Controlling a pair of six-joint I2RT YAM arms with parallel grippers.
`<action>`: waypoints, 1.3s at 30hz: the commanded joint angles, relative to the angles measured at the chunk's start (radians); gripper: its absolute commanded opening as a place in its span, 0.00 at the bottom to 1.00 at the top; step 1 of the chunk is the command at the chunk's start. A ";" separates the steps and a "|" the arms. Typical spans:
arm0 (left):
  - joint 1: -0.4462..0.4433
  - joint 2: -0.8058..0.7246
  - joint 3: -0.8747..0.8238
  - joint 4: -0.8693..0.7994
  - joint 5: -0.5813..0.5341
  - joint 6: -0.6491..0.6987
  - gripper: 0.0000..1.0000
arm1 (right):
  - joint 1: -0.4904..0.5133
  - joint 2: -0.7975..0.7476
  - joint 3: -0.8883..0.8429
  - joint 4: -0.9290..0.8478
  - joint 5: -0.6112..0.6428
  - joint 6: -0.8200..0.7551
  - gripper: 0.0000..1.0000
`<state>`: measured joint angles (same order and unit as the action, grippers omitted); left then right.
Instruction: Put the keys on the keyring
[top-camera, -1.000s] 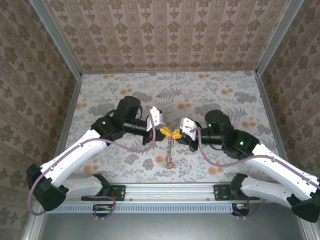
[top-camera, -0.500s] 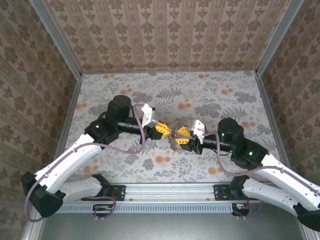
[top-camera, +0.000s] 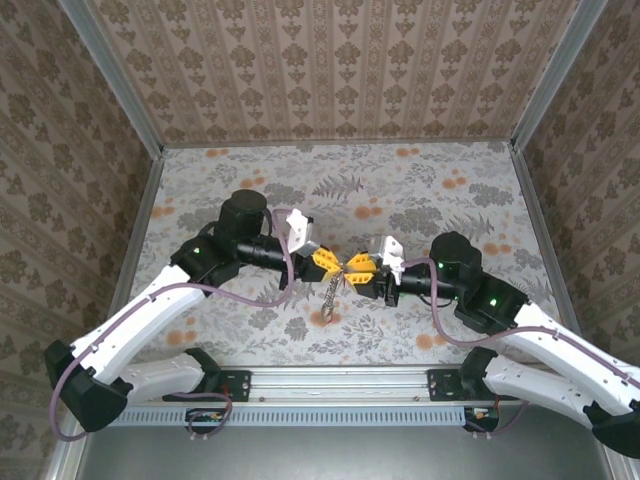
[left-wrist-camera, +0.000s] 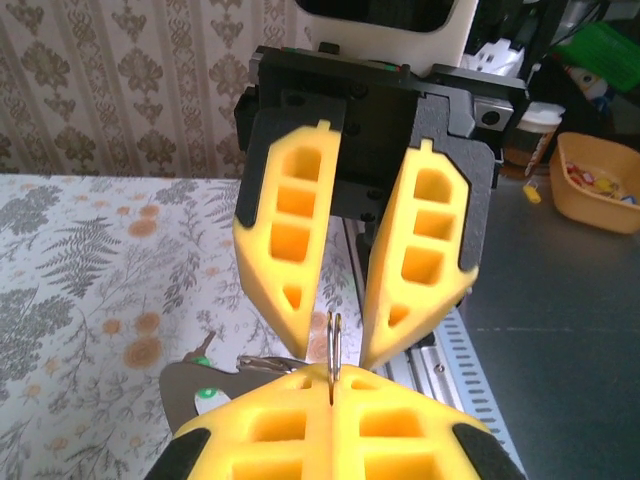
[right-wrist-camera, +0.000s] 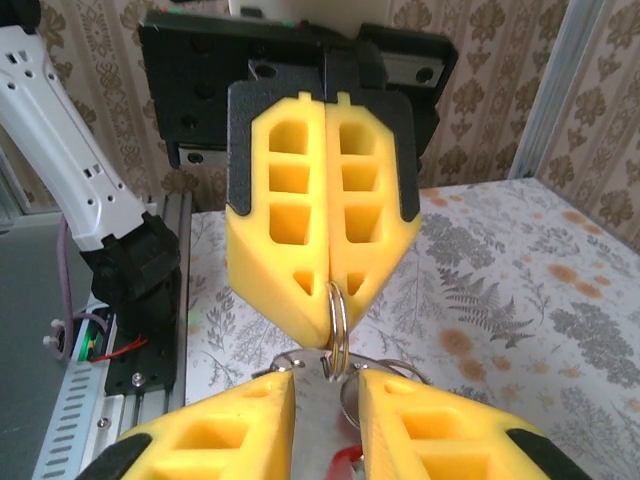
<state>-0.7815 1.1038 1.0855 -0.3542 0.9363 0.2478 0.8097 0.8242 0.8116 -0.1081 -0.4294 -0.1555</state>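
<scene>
From the top, the keyring (top-camera: 330, 298) dangles under the fingertips, and whatever hangs on it is too small to make out. At the left wrist, the left gripper (left-wrist-camera: 331, 388) is cut off by the bottom edge and hides most of the keyring and a green key (left-wrist-camera: 203, 392). At the right wrist, the right gripper (right-wrist-camera: 327, 392) is likewise cut off. A red key (right-wrist-camera: 345, 462) between its fingers is mostly out of frame.

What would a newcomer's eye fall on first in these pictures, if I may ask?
The bright yellow left claw and right claw meet tip to tip above the middle of the floral table. The left one is shut on the thin metal keyring, while the right one stands open on either side of it.
</scene>
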 joint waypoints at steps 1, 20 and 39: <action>-0.021 0.018 0.060 -0.084 -0.040 0.072 0.00 | 0.002 0.019 0.050 0.032 -0.025 -0.016 0.24; -0.051 0.075 0.134 -0.245 -0.151 0.152 0.00 | 0.001 0.028 0.029 0.050 -0.002 -0.008 0.00; -0.057 0.105 0.202 -0.367 -0.176 0.221 0.00 | 0.000 0.059 0.092 -0.116 0.103 -0.103 0.35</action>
<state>-0.8371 1.1988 1.2503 -0.6861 0.7536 0.4229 0.8078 0.8730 0.8738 -0.1867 -0.3458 -0.2314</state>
